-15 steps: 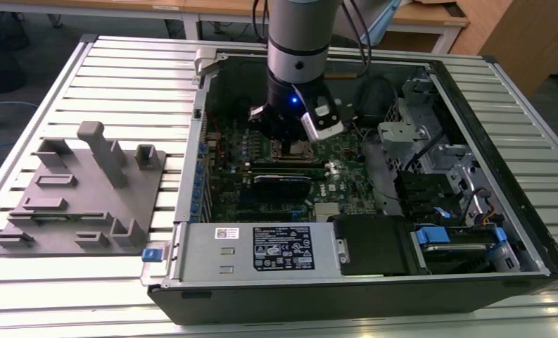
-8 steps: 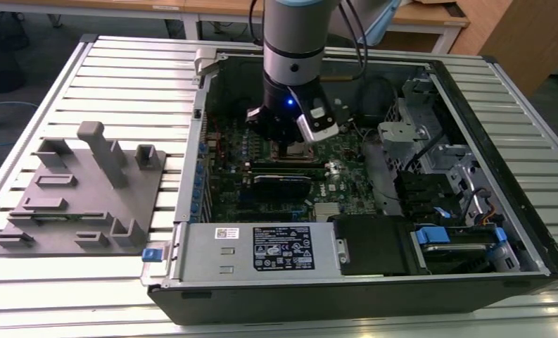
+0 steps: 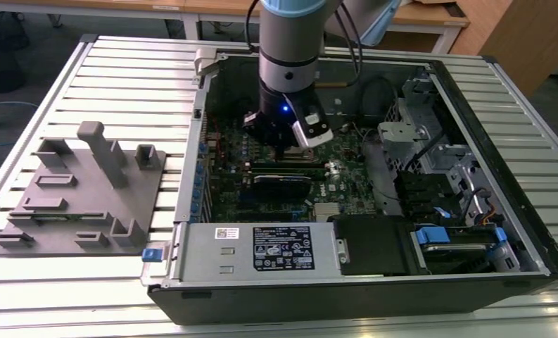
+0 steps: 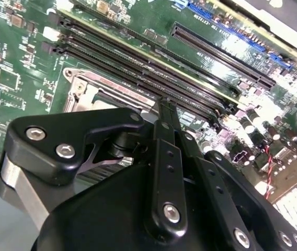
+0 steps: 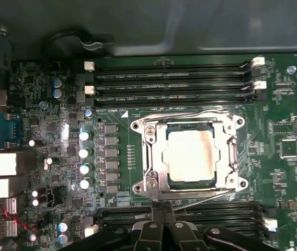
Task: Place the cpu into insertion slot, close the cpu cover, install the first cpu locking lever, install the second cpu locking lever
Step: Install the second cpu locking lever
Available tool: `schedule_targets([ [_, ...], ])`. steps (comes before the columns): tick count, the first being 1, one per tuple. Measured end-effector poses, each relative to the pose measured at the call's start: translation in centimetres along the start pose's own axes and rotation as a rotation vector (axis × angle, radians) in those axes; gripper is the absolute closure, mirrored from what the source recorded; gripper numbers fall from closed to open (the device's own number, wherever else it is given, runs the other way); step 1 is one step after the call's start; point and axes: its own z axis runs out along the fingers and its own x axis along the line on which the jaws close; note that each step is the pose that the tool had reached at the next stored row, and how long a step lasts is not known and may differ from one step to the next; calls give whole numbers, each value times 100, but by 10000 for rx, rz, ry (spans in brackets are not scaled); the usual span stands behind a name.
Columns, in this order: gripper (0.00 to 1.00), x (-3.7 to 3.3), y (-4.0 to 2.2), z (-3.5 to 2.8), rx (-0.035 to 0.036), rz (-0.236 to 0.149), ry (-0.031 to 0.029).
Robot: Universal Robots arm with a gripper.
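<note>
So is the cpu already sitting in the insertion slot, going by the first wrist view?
Yes, the cpu lies flat inside the insertion slot, its dull metal top showing through the window of the closed cpu cover.

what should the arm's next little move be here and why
Probably ease the shut pincer a touch toward the locking lever that runs along the socket edge nearest it. In the first wrist view the cpu already sits in the socket with the cpu cover lying flat over it, so the levers look like what remains. Whether this one is hooked I cannot tell.
</note>
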Motion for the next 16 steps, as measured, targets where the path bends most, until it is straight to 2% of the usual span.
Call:
schedule_targets([
  [11, 89, 53, -6, 48, 1, 0, 1],
  [14, 89, 59, -6, 58, -47, 0, 3],
  [16, 89, 64, -7, 64, -51, 2, 3],
])
